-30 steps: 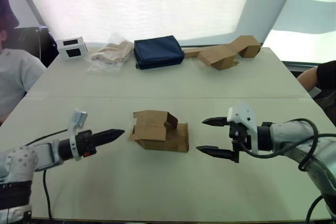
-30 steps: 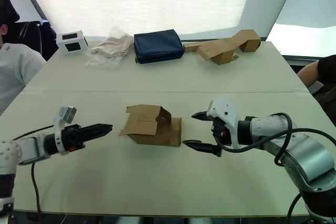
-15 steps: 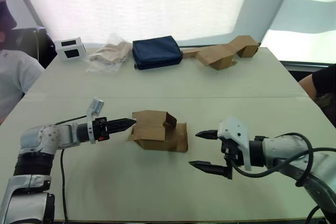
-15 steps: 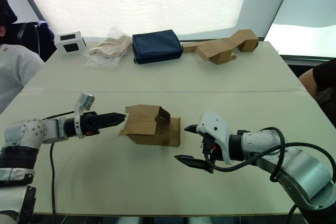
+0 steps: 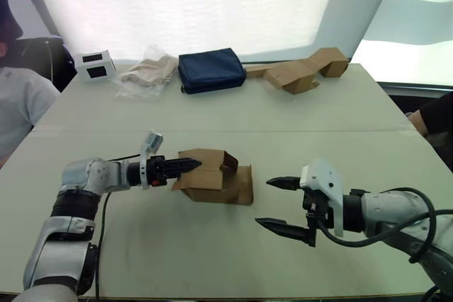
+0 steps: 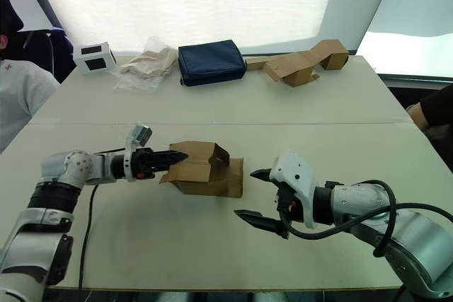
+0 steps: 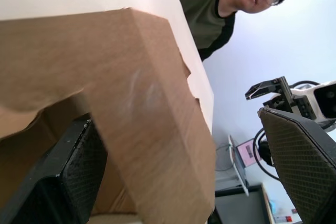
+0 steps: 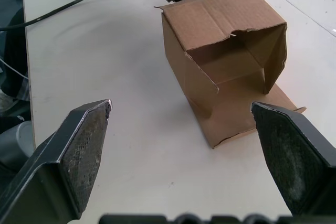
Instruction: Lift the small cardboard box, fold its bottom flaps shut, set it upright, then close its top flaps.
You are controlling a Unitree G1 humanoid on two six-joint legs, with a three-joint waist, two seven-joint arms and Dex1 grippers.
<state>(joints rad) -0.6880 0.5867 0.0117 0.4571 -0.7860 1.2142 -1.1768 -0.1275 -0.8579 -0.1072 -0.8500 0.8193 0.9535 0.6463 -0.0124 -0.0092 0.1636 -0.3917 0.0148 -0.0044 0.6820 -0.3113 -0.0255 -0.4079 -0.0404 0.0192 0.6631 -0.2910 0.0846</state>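
On table (image 5: 212,245):
Small cardboard box (image 5: 214,177): lying on side, flaps open.
Left gripper (image 5: 190,165): fingers straddling a box wall.
Right gripper (image 5: 276,204): spread wide, near box, apart.

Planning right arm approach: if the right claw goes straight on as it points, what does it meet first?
Likely the small cardboard box: the right claw is open, facing its open end across bare table.

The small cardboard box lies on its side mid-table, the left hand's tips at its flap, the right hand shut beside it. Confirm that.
Not quite: the right hand is open, fingers spread wide, as the right wrist view shows. The small cardboard box does lie on its side, with the left hand at its flap.
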